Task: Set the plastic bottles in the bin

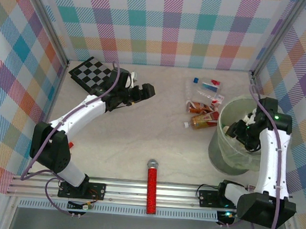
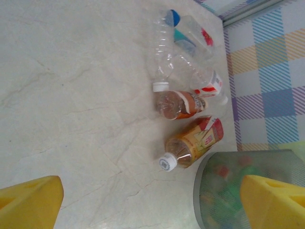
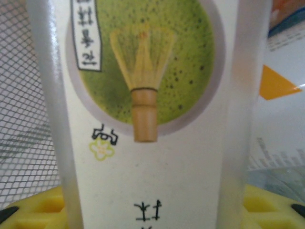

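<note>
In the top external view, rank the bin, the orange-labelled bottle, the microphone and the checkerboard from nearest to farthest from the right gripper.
1. bin: the right gripper hangs over it.
2. orange-labelled bottle: just left of the bin.
3. microphone: near edge, centre.
4. checkerboard: far left corner.

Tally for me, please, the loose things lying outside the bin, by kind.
Plastic bottles: 5 told apart; the overlapping far ones may hide another
Microphone: 1
Checkerboard: 1
Total: 7
Left out: the matcha-label bottle between the fingers of the right end effector.
</note>
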